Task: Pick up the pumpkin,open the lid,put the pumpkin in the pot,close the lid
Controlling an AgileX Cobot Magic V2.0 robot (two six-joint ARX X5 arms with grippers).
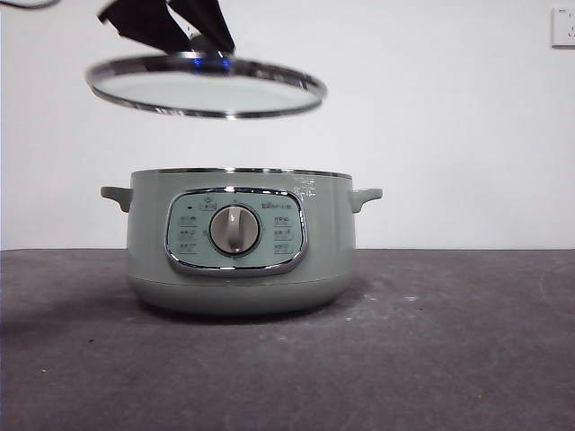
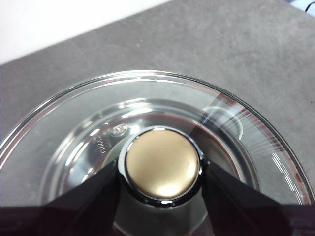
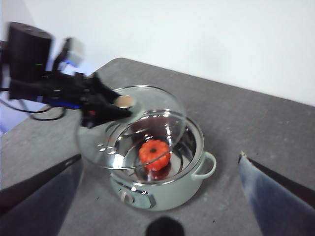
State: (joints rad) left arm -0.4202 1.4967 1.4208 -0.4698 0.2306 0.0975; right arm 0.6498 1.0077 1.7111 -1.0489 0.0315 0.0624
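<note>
My left gripper point(image 1: 205, 38) is shut on the knob point(image 2: 162, 164) of the glass lid point(image 1: 207, 90), its two jaws pressed against the knob's sides. The lid hangs tilted above the sage-green pot point(image 1: 238, 242), shifted toward the pot's left side and well apart from its rim. In the right wrist view the small orange-red pumpkin point(image 3: 154, 154) lies inside the pot point(image 3: 170, 194), partly seen through the lid point(image 3: 133, 125). My right gripper point(image 3: 160, 157) is open, high above the pot, with nothing between its jaws.
The pot stands on a dark grey table point(image 1: 449, 341) with a white wall behind. A wall socket point(image 1: 563, 27) is at the far upper right. The left arm's body and cables point(image 3: 29, 64) reach in from the table's side.
</note>
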